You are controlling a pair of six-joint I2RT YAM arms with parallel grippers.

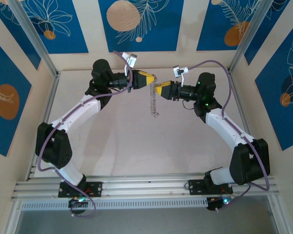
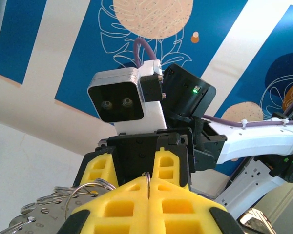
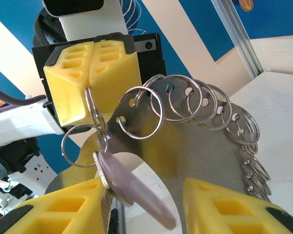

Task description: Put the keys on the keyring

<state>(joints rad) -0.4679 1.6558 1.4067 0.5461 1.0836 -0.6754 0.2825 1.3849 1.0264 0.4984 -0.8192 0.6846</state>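
Your left gripper has its yellow jaws pressed together on one thin wire loop of the keyring, which hangs in the air between the arms. The right gripper has its jaws spread, with the smooth lilac-headed key slanting between them. I'd feed the key's head slowly along that springy coil, left arm steady. The polished steel looks slick and the neighbouring rings crowd close.

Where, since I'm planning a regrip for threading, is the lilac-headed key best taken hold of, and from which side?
Probably the lilac head, pinched across its two flat faces: it is the key's broadest part. Come from the end away from the small split ring, which the shut left gripper pinches right above the key, leaving little room there.
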